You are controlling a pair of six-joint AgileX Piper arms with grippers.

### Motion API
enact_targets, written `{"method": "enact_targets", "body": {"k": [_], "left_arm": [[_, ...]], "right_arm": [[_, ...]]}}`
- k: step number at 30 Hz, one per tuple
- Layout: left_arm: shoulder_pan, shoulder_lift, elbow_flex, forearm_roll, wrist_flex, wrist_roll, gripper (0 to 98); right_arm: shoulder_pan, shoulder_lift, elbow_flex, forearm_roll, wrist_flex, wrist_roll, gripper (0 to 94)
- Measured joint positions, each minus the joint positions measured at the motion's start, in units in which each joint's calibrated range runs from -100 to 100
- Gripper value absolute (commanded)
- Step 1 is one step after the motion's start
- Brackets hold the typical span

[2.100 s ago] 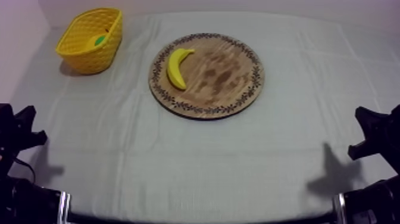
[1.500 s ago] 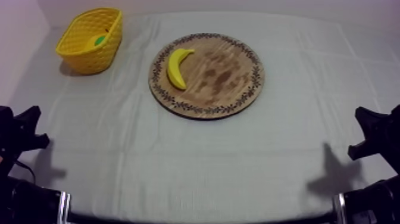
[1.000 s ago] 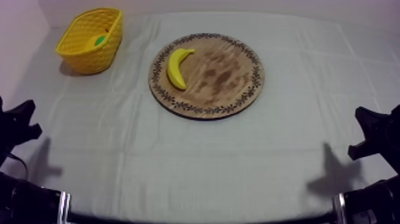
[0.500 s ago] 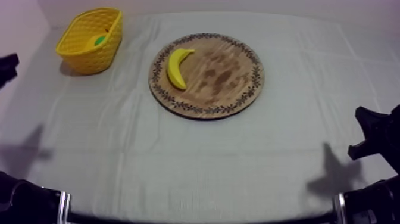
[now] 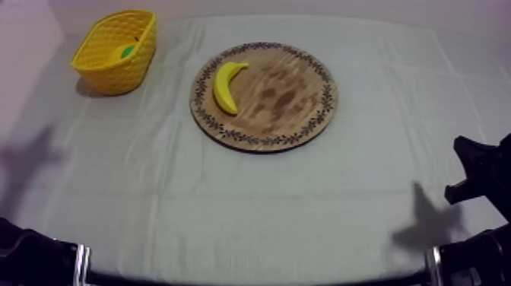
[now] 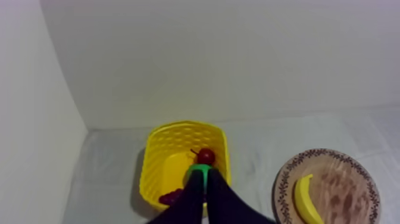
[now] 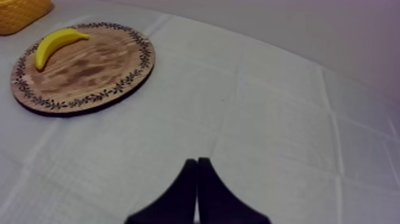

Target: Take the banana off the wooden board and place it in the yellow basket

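The yellow banana lies on the left part of the round wooden board, curved, with its tip toward the far side. At the far left corner stands the yellow basket. My left gripper hangs high, well short of the basket, fingers together as a narrow wedge with nothing between them. From there the basket, the banana and the board lie below. My right gripper is shut and empty, low at the table's right edge, well short of the board and the banana.
Inside the basket lie a small red fruit, a green fruit and a dark bunch that looks like grapes. Walls stand close behind and left of the basket. Bare cloth spreads in front of the board.
My left arm has lifted from the lower left, moved toward the far left and left the top view; its shadow slid up the cloth. The right arm, banana and basket have not moved.
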Motion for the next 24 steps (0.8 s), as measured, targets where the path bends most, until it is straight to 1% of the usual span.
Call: {"method": "enact_targets", "body": {"k": [4, 7, 11, 15, 24], "left_arm": [[2.1, 5.3, -7.3, -1.83, 2.3, 1.4, 0.0], [4.5, 9.3, -12.1, -3.98, 4.3, 3.4, 0.0], [7.1, 13.9, -16.7, -5.7, 6.9, 5.8, 0.0], [9.2, 18.6, -19.8, -6.47, 8.7, 7.3, 0.0], [12.2, 27.9, -25.3, -6.53, 11.2, 8.8, 0.0]], "right_arm": [[0.0, 0.0, 0.0, 0.0, -0.1, 0.0, 0.3], [0.0, 0.0, 0.0, 0.0, 0.0, 0.0, 0.3], [0.0, 0.0, 0.0, 0.0, 0.0, 0.0, 0.3], [0.0, 0.0, 0.0, 0.0, 0.0, 0.0, 0.3], [0.0, 0.0, 0.0, 0.0, 0.0, 0.0, 0.3]]}}
